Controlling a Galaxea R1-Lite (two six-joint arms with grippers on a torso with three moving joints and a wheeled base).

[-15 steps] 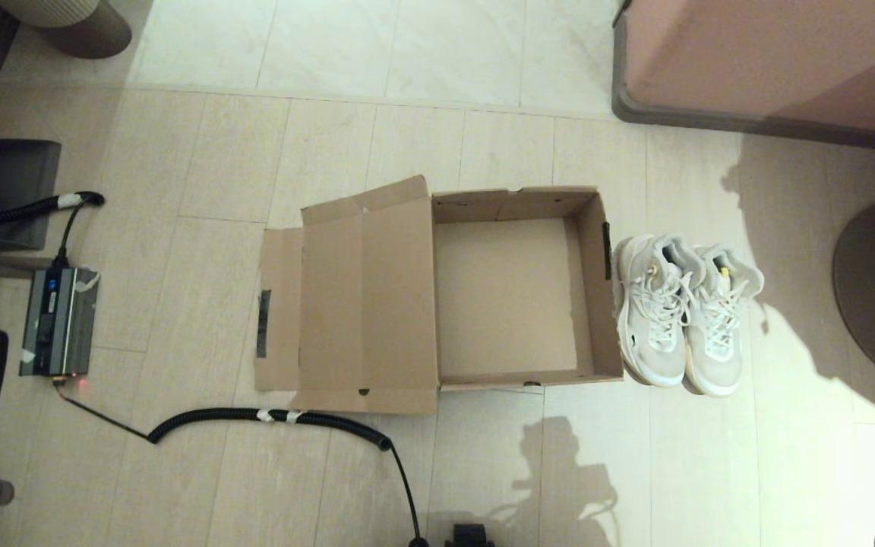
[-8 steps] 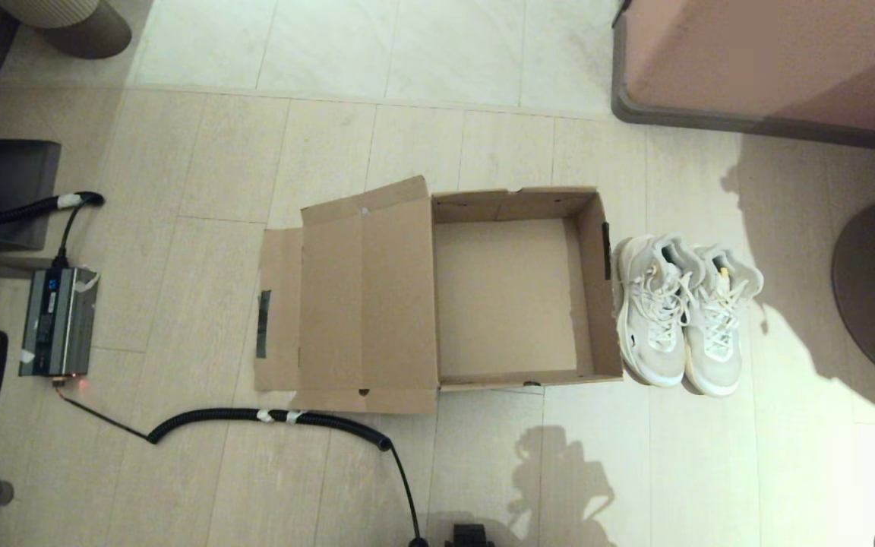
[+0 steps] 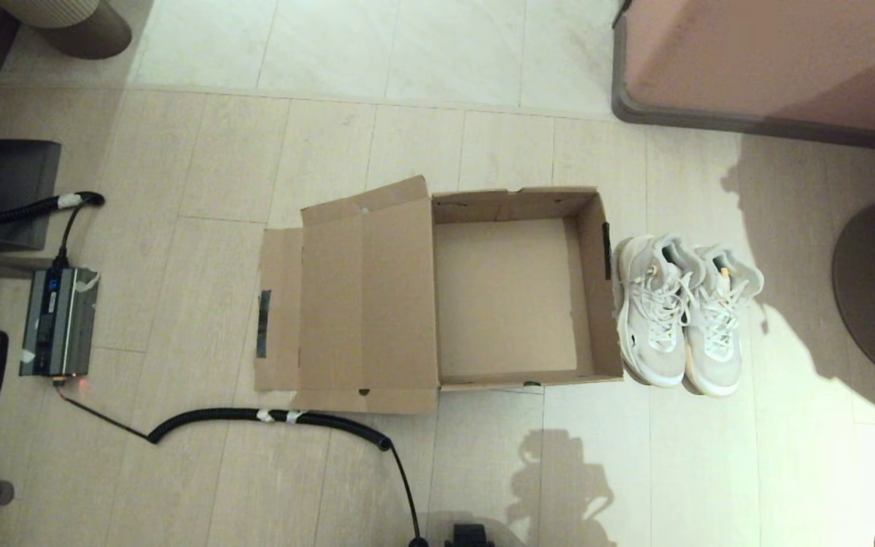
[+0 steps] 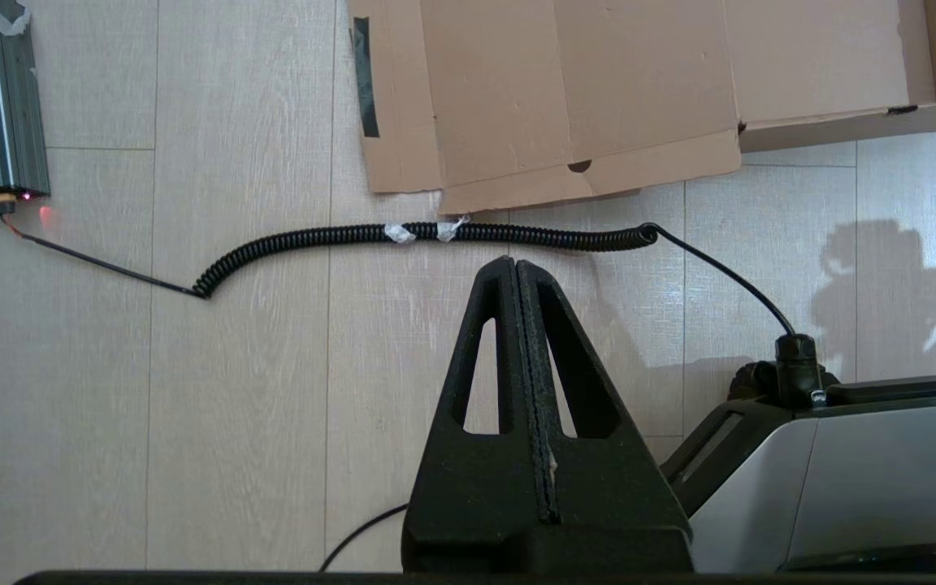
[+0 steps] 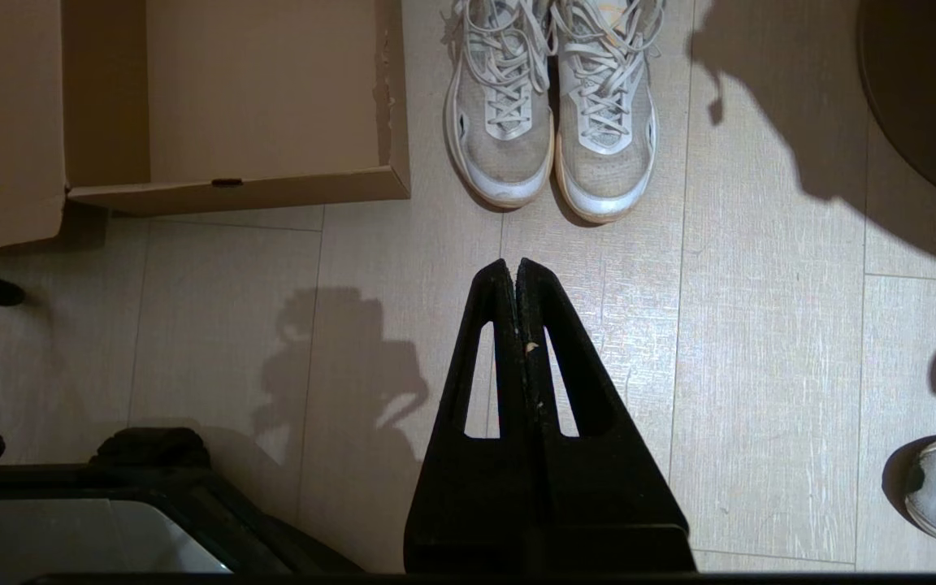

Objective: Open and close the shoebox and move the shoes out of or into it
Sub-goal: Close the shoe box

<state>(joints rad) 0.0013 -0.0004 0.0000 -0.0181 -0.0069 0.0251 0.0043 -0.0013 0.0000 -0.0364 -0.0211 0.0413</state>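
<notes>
Two white sneakers, the shoes (image 3: 687, 313), stand side by side on the pale plank floor (image 3: 202, 175), just beside the right-hand wall of the shoebox (image 3: 510, 296), toes pointing toward the robot. That brown cardboard box lies open and empty, its hinged lid (image 3: 346, 304) folded flat onto the floor on the robot's left, a dark tape strip (image 3: 263, 323) showing on the lid's outer flap. Neither arm reaches into the head camera's picture. Seen from its own wrist camera, the left gripper (image 4: 514, 264) hangs above bare floor close to the robot's base, fingers pressed tight together with nothing between them; a coiled black cable (image 4: 427, 236) runs across the floor between it and the lid's edge. Likewise, the right gripper (image 5: 514, 266) hovers over the planks short of the shoe toes and well apart from them, its fingers fully closed and holding nothing. At far left a small grey power unit (image 3: 58, 320) sits on the floor, a red light glowing at its near end.
</notes>
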